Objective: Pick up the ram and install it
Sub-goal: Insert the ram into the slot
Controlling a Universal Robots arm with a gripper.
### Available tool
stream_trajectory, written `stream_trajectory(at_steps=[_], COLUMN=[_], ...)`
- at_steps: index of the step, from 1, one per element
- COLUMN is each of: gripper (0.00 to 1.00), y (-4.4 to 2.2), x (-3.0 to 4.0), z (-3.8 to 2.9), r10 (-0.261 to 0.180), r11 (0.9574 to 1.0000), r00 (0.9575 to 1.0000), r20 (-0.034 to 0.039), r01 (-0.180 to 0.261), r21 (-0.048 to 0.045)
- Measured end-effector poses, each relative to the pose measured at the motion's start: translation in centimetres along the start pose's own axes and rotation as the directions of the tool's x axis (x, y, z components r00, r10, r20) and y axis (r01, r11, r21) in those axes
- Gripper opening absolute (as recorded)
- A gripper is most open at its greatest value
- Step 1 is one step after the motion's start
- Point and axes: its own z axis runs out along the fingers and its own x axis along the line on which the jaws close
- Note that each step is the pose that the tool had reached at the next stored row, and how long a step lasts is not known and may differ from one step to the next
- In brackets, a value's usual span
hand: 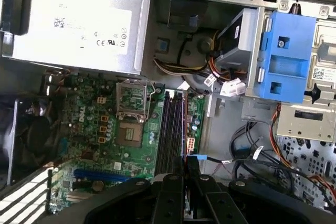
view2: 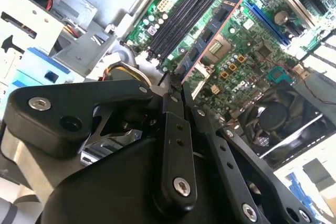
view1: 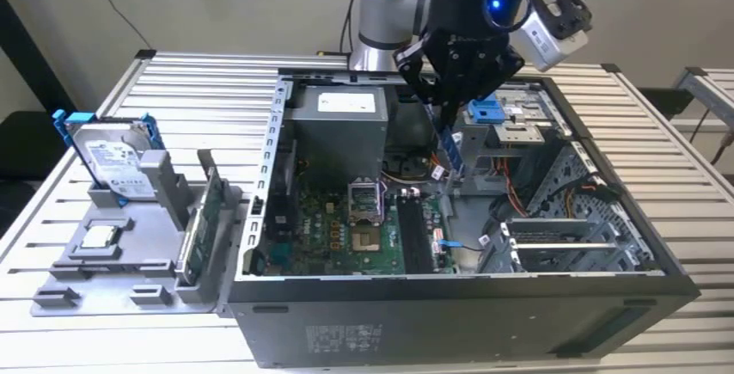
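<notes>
Your end effector (view1: 446, 105) is closed on one end of the ram (view1: 455, 149), a long, thin dark memory stick, so it hangs lengthwise towards the black memory slots (view1: 413, 229). It sits above those slots, not yet seated, inside the open grey computer case (view1: 459, 322)

Printed white label on power supply (hand: 79, 27), sticker on hard drive (view1: 115, 163), small print on case (view1: 344, 335) side, lettering on motherboard (hand: 94, 150): none legible except DELL on the motherboard.

Open tower case (view1: 459, 322) under the jaws, green motherboard (hand: 94, 124) below them, silver power supply (hand: 79, 30) nearby, hard drive (view1: 115, 163) way off outside.
</notes>
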Motion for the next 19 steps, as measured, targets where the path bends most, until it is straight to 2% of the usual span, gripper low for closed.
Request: stream_trajectory(at_steps=[4,12,19], gripper=[0.14,0.14,0.14], y=[0.0,-0.01,-0.02], x=[0.01,0.02,0.03], z=[0.19,0.75,1.43], r10=[0.045,0.112,0.124], r11=[0.999,0.9937,0.9923], r00=[0.999,0.9937,0.9923], r20=[0.0006,0.0015,0.0024], r01=[-0.045,-0.112,-0.124], r21=[0.0008,0.0015,0.0009])
